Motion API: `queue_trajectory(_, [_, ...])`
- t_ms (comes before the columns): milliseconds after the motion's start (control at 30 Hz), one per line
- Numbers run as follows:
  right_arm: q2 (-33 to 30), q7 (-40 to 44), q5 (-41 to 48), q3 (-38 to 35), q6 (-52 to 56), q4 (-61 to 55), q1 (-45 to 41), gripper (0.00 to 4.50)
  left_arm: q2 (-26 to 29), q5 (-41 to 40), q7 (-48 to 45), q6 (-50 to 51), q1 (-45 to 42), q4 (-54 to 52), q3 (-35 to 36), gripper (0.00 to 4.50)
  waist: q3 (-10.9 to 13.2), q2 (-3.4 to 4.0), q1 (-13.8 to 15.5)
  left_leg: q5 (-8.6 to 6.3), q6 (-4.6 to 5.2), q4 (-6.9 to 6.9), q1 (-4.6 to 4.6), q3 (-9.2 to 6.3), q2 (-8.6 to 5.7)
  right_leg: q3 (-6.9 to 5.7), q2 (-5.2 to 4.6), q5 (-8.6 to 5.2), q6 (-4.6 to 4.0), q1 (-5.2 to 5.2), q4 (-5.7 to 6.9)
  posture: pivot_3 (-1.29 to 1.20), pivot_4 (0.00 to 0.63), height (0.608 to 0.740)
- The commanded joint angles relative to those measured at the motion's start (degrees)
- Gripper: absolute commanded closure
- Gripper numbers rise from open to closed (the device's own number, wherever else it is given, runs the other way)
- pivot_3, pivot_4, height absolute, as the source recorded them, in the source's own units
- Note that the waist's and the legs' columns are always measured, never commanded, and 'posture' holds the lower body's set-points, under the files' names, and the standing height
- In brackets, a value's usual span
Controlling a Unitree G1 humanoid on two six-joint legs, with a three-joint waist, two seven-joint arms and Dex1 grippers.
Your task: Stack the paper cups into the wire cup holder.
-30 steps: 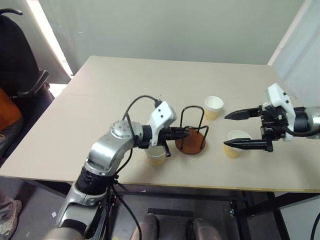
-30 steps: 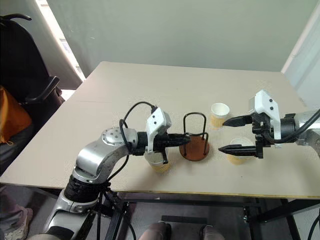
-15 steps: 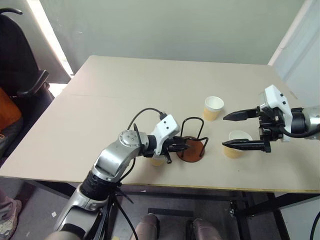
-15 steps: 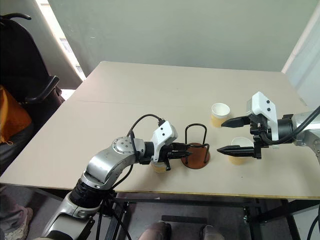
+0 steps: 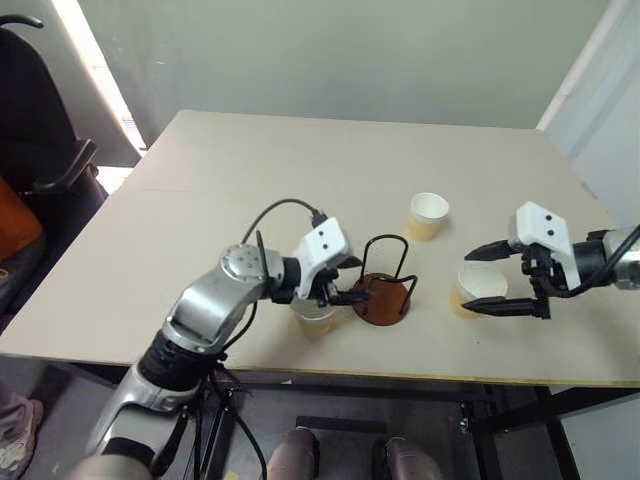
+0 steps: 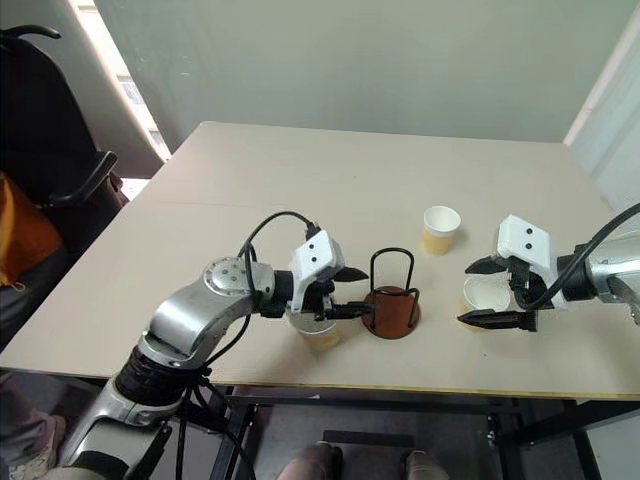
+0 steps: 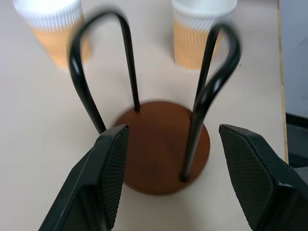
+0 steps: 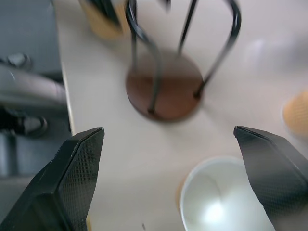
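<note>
Wire cup holder [image 5: 383, 290] — bare, cups [image 5: 427, 215] upright

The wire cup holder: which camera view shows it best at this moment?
The left wrist view: the wire cup holder sits close between the open left tool fingers, its disc base and both wire loops plain, with nothing inside. The right wrist view shows it blurred from above. Both eye views show it small, standing on the table.

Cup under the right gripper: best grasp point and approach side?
Grip the cup across its upper wall, just under the white rim, coming from above and from the robot's right. It stands upright, mouth up, widest at the top, so fingers straddling it won't slip off. The right gripper already brackets it, open. The wire cup holder stands clear to its left.
</note>
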Motion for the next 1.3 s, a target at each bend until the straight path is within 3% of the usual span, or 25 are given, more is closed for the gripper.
queue_trajectory(33, [-0.98, 0.34, -4.86, 3.25, -2.36, 0.76, -0.41, 0.00, 2.60, 0.74, -0.09, -1.74, -2.59, -4.52, 2.68, 1.30, 0.00, 0.00, -0.03, -0.03, 0.03, 0.00, 0.01, 0.00, 0.00, 0.00, 0.00, -0.01, 0.02, -0.01, 0.01, 0.00, 0.150, 0.740])
queue_trajectory(200, [1.19, -1.58, -11.87, 8.69, -4.16, 5.15, -0.98, 0.00, 9.48, 1.05, -1.76, -1.70, -3.09, -9.32, 4.35, 1.30, 0.00, 0.00, -0.14, -0.13, 0.17, 0.00, 0.01, 0.00, 0.01, 0.05, 0.02, -0.02, 0.09, -0.03, 0.00, 0.00, 0.150, 0.740])
queue_trajectory(400, [3.62, -1.45, -18.16, 13.36, -7.04, 9.68, -1.66, 0.00, 18.20, -3.29, -8.11, -5.41, 1.99, -11.14, 12.63, 1.30, 0.00, 0.00, -0.41, -0.42, 0.25, -0.02, 0.02, -0.01, 0.05, 0.13, 0.07, -0.02, 0.08, -0.15, 0.06, 0.00, 0.150, 0.740])
queue_trajectory(533, [5.67, -0.88, -20.02, 14.44, -8.10, 11.29, -3.51, 0.93, 21.92, -3.40, -8.51, -6.18, 3.68, -8.83, 16.89, 1.28, 0.01, 0.01, -0.39, -0.48, 0.26, -0.04, 0.01, -0.01, 0.06, 0.13, 0.06, -0.13, -0.12, -0.15, 0.08, 0.00, 0.150, 0.740])
queue_trajectory(867, [5.68, 1.78, -22.31, 13.50, -9.98, 11.53, -6.22, 4.48, 25.68, -4.76, -10.52, -7.11, 6.97, -8.74, 19.05, 1.28, 0.01, 0.02, -0.49, -0.72, -0.09, -0.03, 0.02, -0.03, 0.06, 0.16, 0.05, -0.27, -0.49, -0.19, 0.09, 0.00, 0.150, 0.740])
queue_trajectory(1000, [4.65, 7.31, -14.31, 6.76, -8.88, 8.38, -11.18, 4.48, 26.94, -4.07, -11.20, -7.89, 7.34, -7.08, 19.15, 1.28, 0.05, 0.08, -0.71, -0.85, -0.30, -0.03, 0.01, -0.02, 0.06, 0.16, 0.06, -0.31, -0.60, -0.27, 0.12, 0.00, 0.150, 0.740])
queue_trajectory(1100, [7.15, 9.93, -5.96, 2.14, -6.29, 6.72, -19.56, 4.48, 27.70, -3.05, -11.63, -8.77, 7.56, -5.88, 18.04, 1.28, 0.07, 0.11, -1.08, -0.81, -0.32, -0.08, -0.01, -0.01, 0.06, 0.17, 0.07, -0.39, -0.72, -0.39, 0.21, 0.00, 0.150, 0.740])
queue_trajectory(1200, [12.45, 9.50, -2.27, 2.54, -5.39, 6.19, -27.64, 4.48, 27.33, -2.93, -11.52, -9.17, 7.35, -5.64, 16.96, 1.28, 0.04, 0.06, -1.34, -0.70, -0.23, -0.18, 0.04, -0.03, 0.15, 0.16, 0.17, -0.50, -0.89, -0.42, 0.22, 0.00, 0.150, 0.740])
queue_trajectory(1300, [16.11, 10.23, -2.54, 6.03, -6.02, 5.53, -30.24, 4.48, 26.63, -3.25, -11.20, -9.20, 6.76, -5.80, 16.09, 1.28, 0.03, 0.04, -1.55, -0.71, -0.22, -0.19, 0.07, -0.14, 0.22, 0.07, 0.24, -0.60, -1.06, -0.45, 0.32, 0.00, 0.150, 0.740])
